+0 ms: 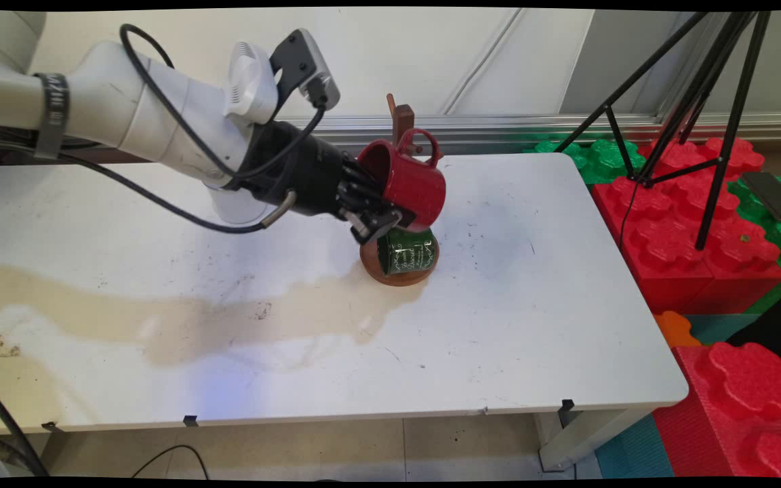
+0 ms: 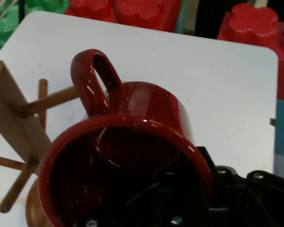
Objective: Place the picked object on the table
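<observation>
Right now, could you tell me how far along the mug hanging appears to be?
Done: the green mug already hangs low on the wooden mug tree, just above its round base. In hand: the gripper holds the red mug by its rim, tilted, handle beside the pegs. Left: the handle is not yet on a peg.

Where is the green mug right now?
In the main view the green mug hangs low on the wooden mug tree, just above its round base, directly under the red mug.
</observation>
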`<state>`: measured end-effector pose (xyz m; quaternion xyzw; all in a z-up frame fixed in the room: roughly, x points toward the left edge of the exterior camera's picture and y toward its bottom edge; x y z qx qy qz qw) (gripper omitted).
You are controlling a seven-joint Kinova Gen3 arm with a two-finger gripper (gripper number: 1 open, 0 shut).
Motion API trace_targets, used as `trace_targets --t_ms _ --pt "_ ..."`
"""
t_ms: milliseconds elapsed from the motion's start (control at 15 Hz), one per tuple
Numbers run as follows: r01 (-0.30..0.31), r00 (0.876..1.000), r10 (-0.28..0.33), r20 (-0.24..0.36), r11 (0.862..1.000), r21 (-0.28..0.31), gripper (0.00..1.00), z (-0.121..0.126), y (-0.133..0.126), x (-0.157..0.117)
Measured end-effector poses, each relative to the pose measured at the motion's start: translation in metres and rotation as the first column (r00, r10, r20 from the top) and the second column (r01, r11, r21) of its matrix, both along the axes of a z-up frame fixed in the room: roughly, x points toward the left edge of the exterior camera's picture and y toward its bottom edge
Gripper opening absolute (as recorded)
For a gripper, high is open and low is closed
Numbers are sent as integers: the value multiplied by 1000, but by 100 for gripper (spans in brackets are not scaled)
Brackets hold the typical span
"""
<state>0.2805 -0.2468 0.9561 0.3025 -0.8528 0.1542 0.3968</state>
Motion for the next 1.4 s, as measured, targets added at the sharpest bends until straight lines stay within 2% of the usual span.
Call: trace_targets --t_ms 333,667,933,1067,1400 --pt "90 994 -89 63 996 -3 0 7 17 8" --pt "135 977 -132 166 991 -8 0 22 31 39" --pt "179 946 -172 273 984 -2 0 29 35 74" --pt "193 927 -183 328 981 3 0 32 33 88" --pt "172 886 -171 430 984 36 0 29 24 103"
